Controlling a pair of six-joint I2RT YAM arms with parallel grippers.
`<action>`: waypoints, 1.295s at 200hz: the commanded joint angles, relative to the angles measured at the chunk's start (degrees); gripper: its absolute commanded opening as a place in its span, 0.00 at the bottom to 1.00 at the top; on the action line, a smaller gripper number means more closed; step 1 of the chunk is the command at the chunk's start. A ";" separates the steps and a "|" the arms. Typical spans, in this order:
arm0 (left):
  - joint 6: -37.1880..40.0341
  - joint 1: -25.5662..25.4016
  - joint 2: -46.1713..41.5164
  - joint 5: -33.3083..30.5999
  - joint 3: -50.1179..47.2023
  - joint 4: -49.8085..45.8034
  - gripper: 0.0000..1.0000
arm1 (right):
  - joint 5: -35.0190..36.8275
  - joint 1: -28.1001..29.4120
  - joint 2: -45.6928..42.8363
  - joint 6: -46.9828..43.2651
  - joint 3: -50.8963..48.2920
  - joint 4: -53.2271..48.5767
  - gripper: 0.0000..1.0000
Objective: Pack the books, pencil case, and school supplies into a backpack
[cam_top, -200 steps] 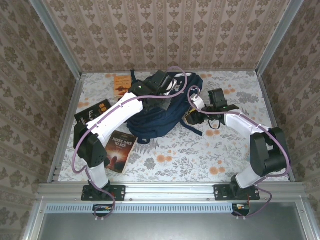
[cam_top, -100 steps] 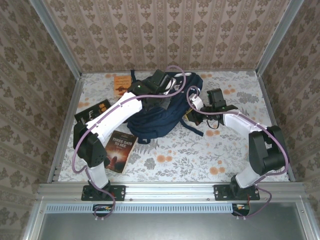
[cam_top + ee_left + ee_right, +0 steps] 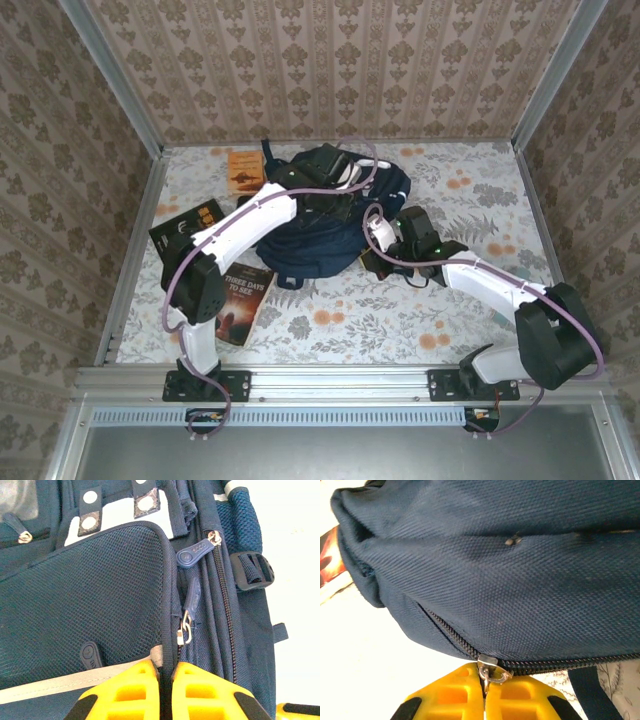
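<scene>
Navy fabric of the backpack (image 3: 305, 240) lies in the middle of the flowered table (image 3: 400, 310), and both my grippers are on it. My left gripper (image 3: 338, 195) reaches over its far, upper part; my right gripper (image 3: 372, 256) is at its right edge, low against the table.

From the left wrist, the backpack (image 3: 100, 590) has a mesh pocket (image 3: 90, 610). My two yellow fingers (image 3: 125, 692) are pressed nearly together, with a thin dark strip of the bag's seam pinched between them. A silver zip slider (image 3: 185, 631) hangs just beyond my fingertips, apart from them. One black buckle (image 3: 255, 570) sits at the bag's right side.

From the right wrist, the backpack (image 3: 495, 555) is a plain woven wall with one zip line along its lower edge. My right fingers (image 3: 445, 692) are closed tight on a metal zip pull (image 3: 490, 672), which stands in the slit between them.

Neither wrist camera counts the books; the overhead camera does. Three of them lie flat on the table, all to the left of the bag. The small orange book (image 3: 243, 170) is beside the bag's far left corner. The black book (image 3: 185, 225) with gold lettering is further left, partly under my left forearm. The dark brown book (image 3: 240, 300) lies nearest my left base.
</scene>
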 commanded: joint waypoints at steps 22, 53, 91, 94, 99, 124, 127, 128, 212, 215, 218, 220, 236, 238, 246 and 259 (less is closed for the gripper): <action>-2.94 2.72 -1.12 3.32 1.47 4.90 0.32 | 5.20 -4.39 -4.83 6.89 -0.77 1.31 0.00; -3.09 5.77 -2.37 6.01 0.34 2.82 0.49 | 7.24 -11.61 -4.43 10.31 -0.08 0.85 0.00; 5.74 6.74 -3.90 8.85 -4.03 3.04 0.58 | 6.68 -15.30 -0.35 9.94 3.12 -1.43 0.00; 6.42 6.74 -4.04 8.85 -4.45 3.13 0.59 | 6.59 -15.42 -0.06 9.88 3.30 -1.57 0.00; 7.62 6.84 -4.16 8.92 -4.98 3.26 0.60 | 6.35 -15.68 0.49 9.85 3.71 -1.64 0.00; 11.88 7.19 -5.35 12.42 -7.21 4.05 0.74 | 5.72 -16.06 3.11 9.35 5.31 -2.55 0.00; 12.24 7.16 -5.47 12.92 -7.26 4.05 0.76 | 5.69 -16.12 3.19 9.25 5.45 -2.64 0.00; 12.30 7.16 -5.48 13.11 -7.25 4.05 0.76 | 5.68 -16.08 3.26 9.20 5.46 -2.66 0.00; 29.68 4.44 -4.32 14.23 -14.02 6.44 0.72 | 4.61 -16.30 3.67 7.75 5.97 -3.53 0.00; 30.11 4.18 -4.13 13.82 -14.02 6.43 0.71 | 4.61 -16.31 3.68 7.74 5.99 -3.54 0.00; 30.55 4.04 -3.91 13.44 -14.02 6.43 0.71 | 4.56 -16.32 3.68 7.74 6.06 -3.56 0.00; 31.00 4.01 -3.74 13.29 -14.07 6.38 0.70 | 4.60 -16.35 3.68 7.72 6.06 -3.51 0.00; 33.18 3.40 -2.47 12.93 -13.73 6.43 0.66 | 4.61 -16.31 3.76 7.67 6.22 -3.70 0.00; 33.24 3.39 -2.39 13.01 -13.62 6.43 0.66 | 4.54 -16.31 3.79 7.63 6.25 -3.72 0.00; 34.10 3.34 -1.81 13.45 -13.29 6.32 0.66 | 4.53 -16.39 3.85 7.65 6.31 -3.81 0.00; 35.60 3.29 -0.84 14.39 -12.36 5.57 0.66 | 4.53 -16.41 3.86 7.65 6.35 -3.99 0.00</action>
